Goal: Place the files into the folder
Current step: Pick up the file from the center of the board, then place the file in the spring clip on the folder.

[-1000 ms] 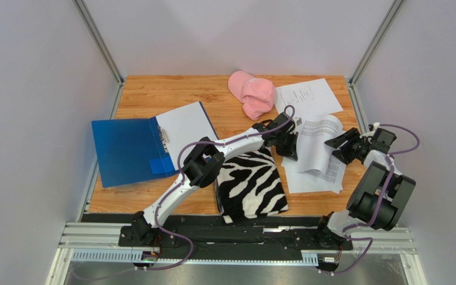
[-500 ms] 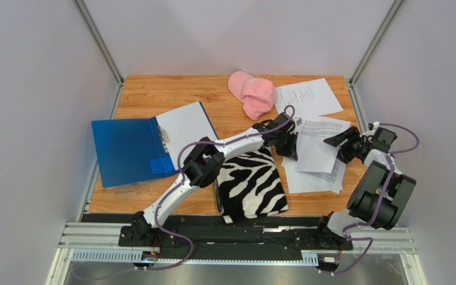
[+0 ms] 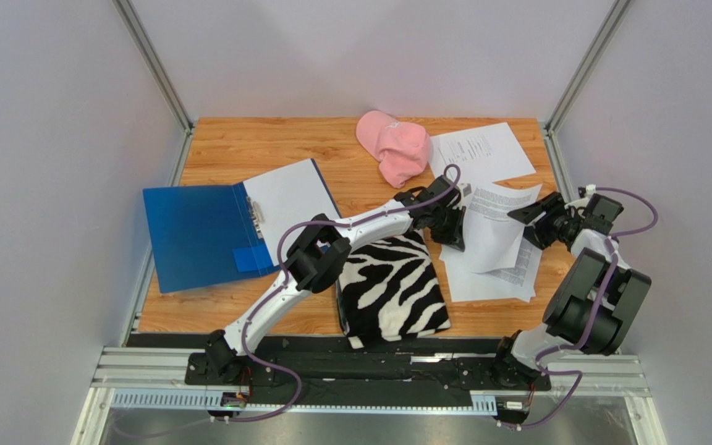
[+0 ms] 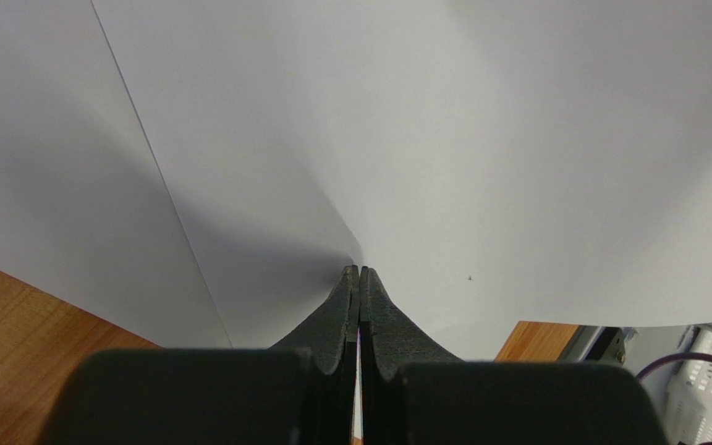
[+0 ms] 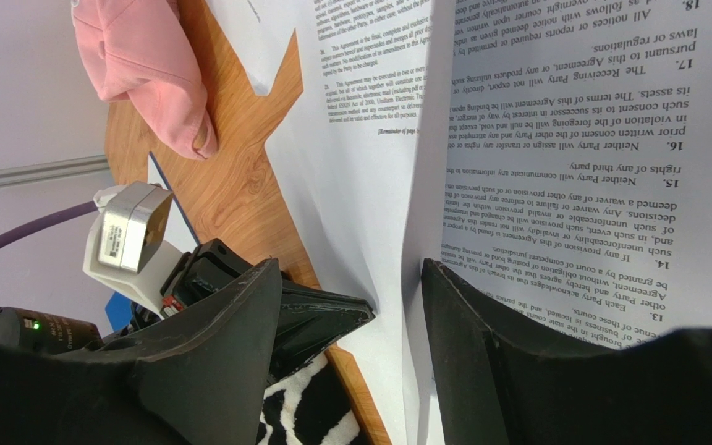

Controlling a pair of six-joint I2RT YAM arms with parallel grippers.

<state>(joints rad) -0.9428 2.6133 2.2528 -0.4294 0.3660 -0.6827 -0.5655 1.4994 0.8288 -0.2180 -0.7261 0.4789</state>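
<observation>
1. L hand (image 4: 360,272): fingers together, clamped on 1 sheet of files (image 3: 494,246), right half of table (image 3: 239,139).
2. R hand (image 5: 397,297): fingers apart, sheet edge in gap.
3. Folder (image 3: 204,232): open, well apart to left; L arm nearer.

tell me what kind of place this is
Most likely a robot test cell in a lab: pale walls on aluminium frame posts box in a small wooden tabletop, two white robot arms are bolted to a metal rail, with staged printed white paper sheets.

Blue folder (image 3: 197,236) lies open at left; printed white files (image 3: 499,232) overlap at right.
</observation>
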